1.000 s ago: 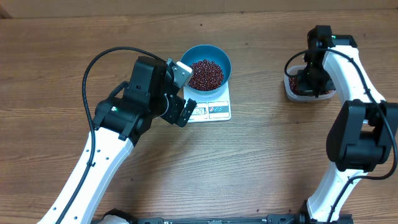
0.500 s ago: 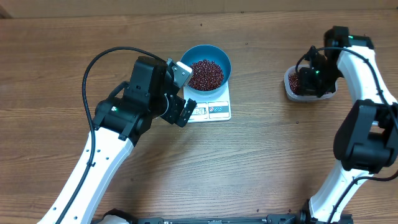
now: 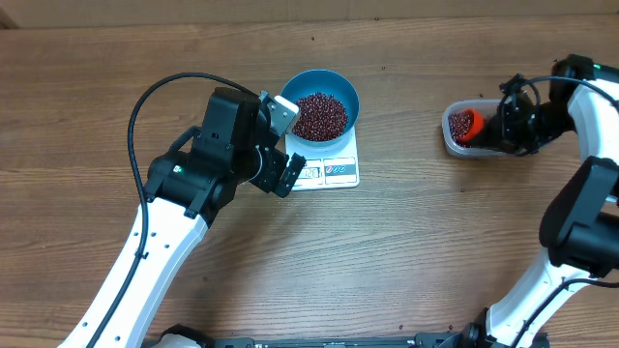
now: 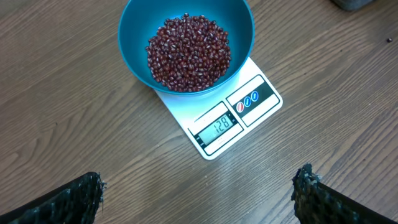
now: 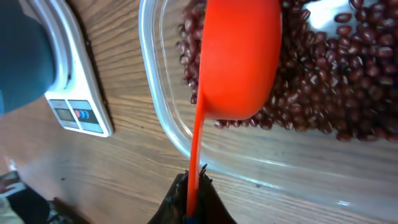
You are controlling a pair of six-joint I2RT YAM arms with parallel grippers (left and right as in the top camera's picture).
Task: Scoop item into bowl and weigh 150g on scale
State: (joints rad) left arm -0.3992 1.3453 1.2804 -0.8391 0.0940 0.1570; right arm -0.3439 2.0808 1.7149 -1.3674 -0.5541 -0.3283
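The blue bowl [image 3: 323, 101] [image 4: 134, 37] sits on the white scale [image 3: 331, 170] [image 4: 249, 106] and holds a heap of red-brown beans [image 3: 320, 115] [image 4: 188, 53]. The scale's display [image 4: 219, 126] reads 128. My left gripper [image 3: 287, 144] [image 4: 199, 186] hangs open just left of the scale, with nothing between its fingers. My right gripper [image 3: 505, 127] [image 5: 194, 186] is shut on the thin handle of a red scoop [image 3: 465, 125] [image 5: 239, 62]. The scoop's cup lies over more beans [image 5: 323, 81] in a clear container, with dark beans inside it.
The clear rectangular plastic container [image 3: 451, 141] [image 5: 163, 118] stands at the right of the wooden table, well apart from the scale. A black cable [image 3: 160, 89] loops above the left arm.
The right arm has turned its gripper above the container, bringing the red scoop it holds into view. The left arm, bowl and scale have not moved.
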